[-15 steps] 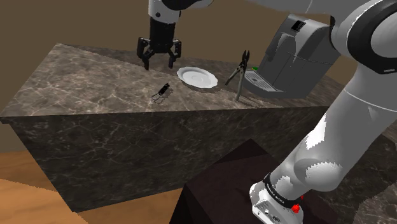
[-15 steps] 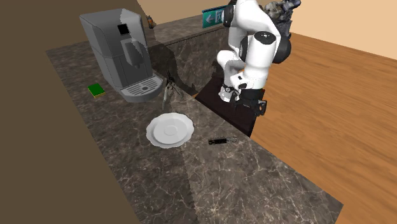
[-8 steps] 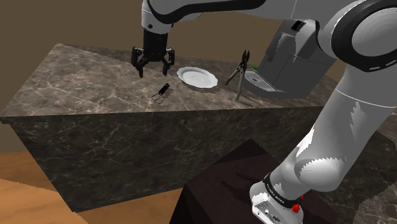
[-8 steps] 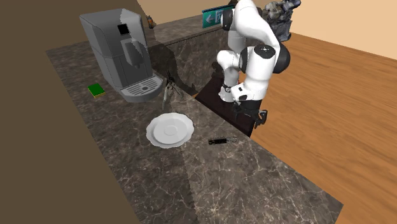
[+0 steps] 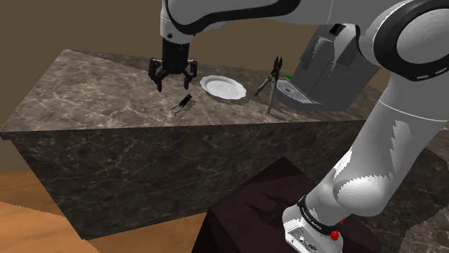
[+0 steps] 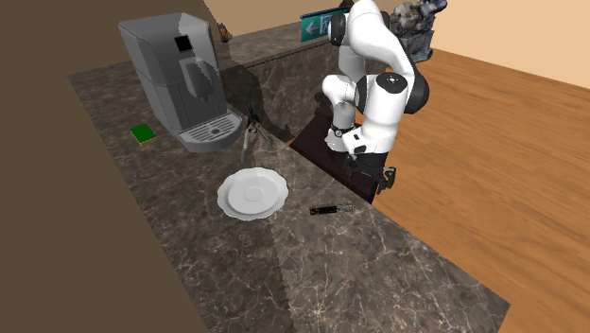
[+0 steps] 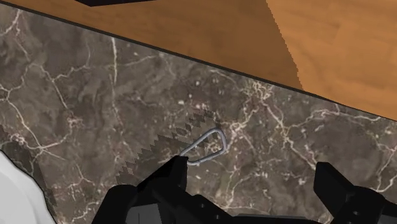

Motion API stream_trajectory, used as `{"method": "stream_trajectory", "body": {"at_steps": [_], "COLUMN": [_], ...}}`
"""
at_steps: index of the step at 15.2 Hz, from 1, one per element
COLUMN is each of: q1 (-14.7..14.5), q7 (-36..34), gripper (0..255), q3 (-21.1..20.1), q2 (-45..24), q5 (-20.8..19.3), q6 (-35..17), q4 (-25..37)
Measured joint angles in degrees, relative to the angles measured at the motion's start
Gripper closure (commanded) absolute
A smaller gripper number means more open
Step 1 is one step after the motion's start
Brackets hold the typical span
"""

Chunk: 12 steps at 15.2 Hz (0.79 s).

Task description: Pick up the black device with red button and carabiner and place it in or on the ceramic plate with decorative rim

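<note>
No legible text, brand or number anywhere. Teal sign at 12 o'clock in the second exterior view: white markings, too small to read.

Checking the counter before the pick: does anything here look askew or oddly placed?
The dark pliers-like tool by the coffee machine seems to stand upright on its splayed handles instead of lying flat. The plate and the black device lie flat on the counter, nothing spilled.
</note>
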<state>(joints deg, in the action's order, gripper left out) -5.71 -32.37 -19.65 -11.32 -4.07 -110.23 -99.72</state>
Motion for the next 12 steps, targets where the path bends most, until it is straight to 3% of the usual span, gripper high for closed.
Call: {"method": "stream_trajectory", "body": {"at_steps": [1, 10, 11, 12], "q1": [0.0, 0.0, 0.0, 0.0], "q7": [0.0, 0.0, 0.0, 0.0], "gripper": [255, 255, 0, 0], "q3": [0.0, 0.0, 0.0, 0.0], "q2": [0.0, 0.0, 0.0, 0.0], "q5": [0.0, 0.0, 0.0, 0.0], "q6": [0.0, 0.0, 0.0, 0.0], "q4": [0.0, 0.0, 0.0, 0.0]}}
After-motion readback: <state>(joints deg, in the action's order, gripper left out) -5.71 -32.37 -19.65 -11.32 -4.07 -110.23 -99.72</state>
